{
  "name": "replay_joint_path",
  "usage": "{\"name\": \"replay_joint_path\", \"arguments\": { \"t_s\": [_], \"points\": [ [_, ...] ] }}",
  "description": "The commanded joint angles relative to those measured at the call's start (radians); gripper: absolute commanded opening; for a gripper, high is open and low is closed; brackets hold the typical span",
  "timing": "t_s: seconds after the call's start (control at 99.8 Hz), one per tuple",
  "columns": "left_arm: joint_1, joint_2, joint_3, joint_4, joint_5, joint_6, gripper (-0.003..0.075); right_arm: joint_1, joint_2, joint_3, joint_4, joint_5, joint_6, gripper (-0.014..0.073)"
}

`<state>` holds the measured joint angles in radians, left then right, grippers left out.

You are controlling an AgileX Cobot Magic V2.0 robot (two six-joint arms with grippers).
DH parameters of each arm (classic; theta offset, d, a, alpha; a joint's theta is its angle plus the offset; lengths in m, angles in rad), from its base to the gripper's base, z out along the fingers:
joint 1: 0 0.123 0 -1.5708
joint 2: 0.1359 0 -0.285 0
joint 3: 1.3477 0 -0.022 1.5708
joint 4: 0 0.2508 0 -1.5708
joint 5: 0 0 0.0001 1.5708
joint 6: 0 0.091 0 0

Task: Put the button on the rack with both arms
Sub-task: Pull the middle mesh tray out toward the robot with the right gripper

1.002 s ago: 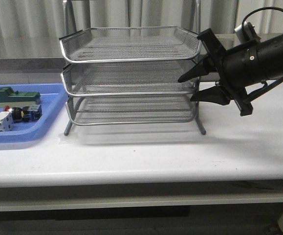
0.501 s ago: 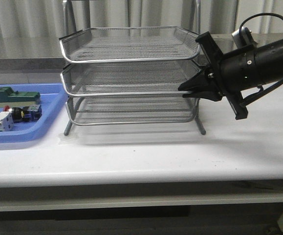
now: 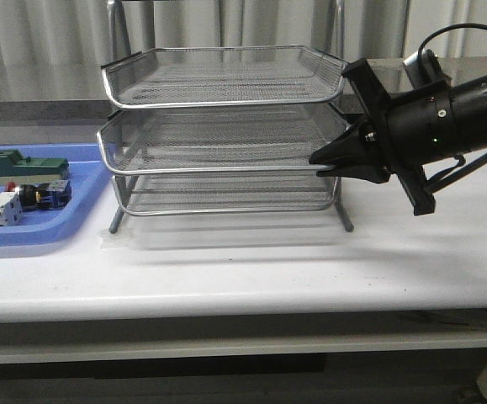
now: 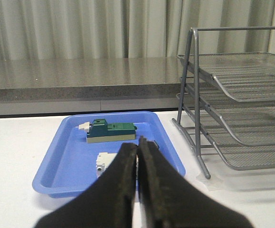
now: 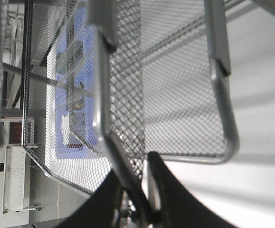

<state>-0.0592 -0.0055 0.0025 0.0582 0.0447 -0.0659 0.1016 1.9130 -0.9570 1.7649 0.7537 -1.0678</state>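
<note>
The middle tier point(image 3: 218, 141) of the rack point(image 3: 226, 76) is being drawn out toward the front. A second ago its rim was sitting flush under the top tier; now that rim is jutting forward and to the tray side of the rack. The right gripper point(image 3: 323, 160), which was spread apart beside the rack a second ago, is now being held clamped on the tier's rim at the corner farthest from the tray point(image 3: 75, 223); in the right wrist view the rim wire is being pinched between the fingers point(image 5: 128, 187).

The button point(image 3: 31, 195) is lying in the tray, well apart from the rack. The left gripper point(image 4: 138, 156) is being held pressed together and empty, before the tray. Judging from this, room is being made for the button, which is not yet picked up.
</note>
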Motion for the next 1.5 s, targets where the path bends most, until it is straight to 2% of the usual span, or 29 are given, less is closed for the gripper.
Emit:
{"name": "replay_joint_path", "arguments": {
  "t_s": [0.0,0.411,0.672,0.762,0.812,0.942,1.002,1.273,1.343,1.493],
  "points": [
    [0.003,-0.030,0.045,0.001,-0.072,-0.009,0.0004,0.000,-0.067,0.043,-0.028,0.035,-0.040,-0.0050],
    [0.003,-0.030,0.045,0.001,-0.072,-0.009,0.0004,0.000,-0.241,0.300,0.019,0.035,-0.149,-0.0050],
    [0.003,-0.030,0.045,0.001,-0.072,-0.009,0.0004,0.000,-0.274,0.334,0.045,0.042,-0.154,-0.0039],
    [0.003,-0.030,0.045,0.001,-0.072,-0.009,0.0004,0.000,-0.274,0.334,0.045,0.053,-0.154,0.0052],
    [0.003,-0.030,0.045,0.001,-0.072,-0.009,0.0004,0.000,-0.274,0.334,0.045,0.068,-0.160,0.0136],
    [0.003,-0.030,0.045,0.001,-0.072,-0.009,0.0004,-0.002,-0.274,0.334,0.045,0.095,-0.163,0.0423],
    [0.003,-0.030,0.045,0.001,-0.072,-0.009,0.0004,-0.002,-0.275,0.334,0.045,0.098,-0.163,0.0493],
    [0.003,-0.030,0.045,0.001,-0.072,-0.009,0.0004,-0.002,-0.350,0.334,0.009,0.066,-0.135,0.0508],
    [0.003,-0.030,0.045,0.001,-0.072,-0.009,0.0004,-0.002,-0.387,0.334,-0.061,0.025,-0.065,0.0508],
    [0.003,-0.030,0.045,0.001,-0.072,-0.009,0.0004,-0.002,-0.497,0.334,-0.291,-0.040,0.107,0.0508]
  ]
}}
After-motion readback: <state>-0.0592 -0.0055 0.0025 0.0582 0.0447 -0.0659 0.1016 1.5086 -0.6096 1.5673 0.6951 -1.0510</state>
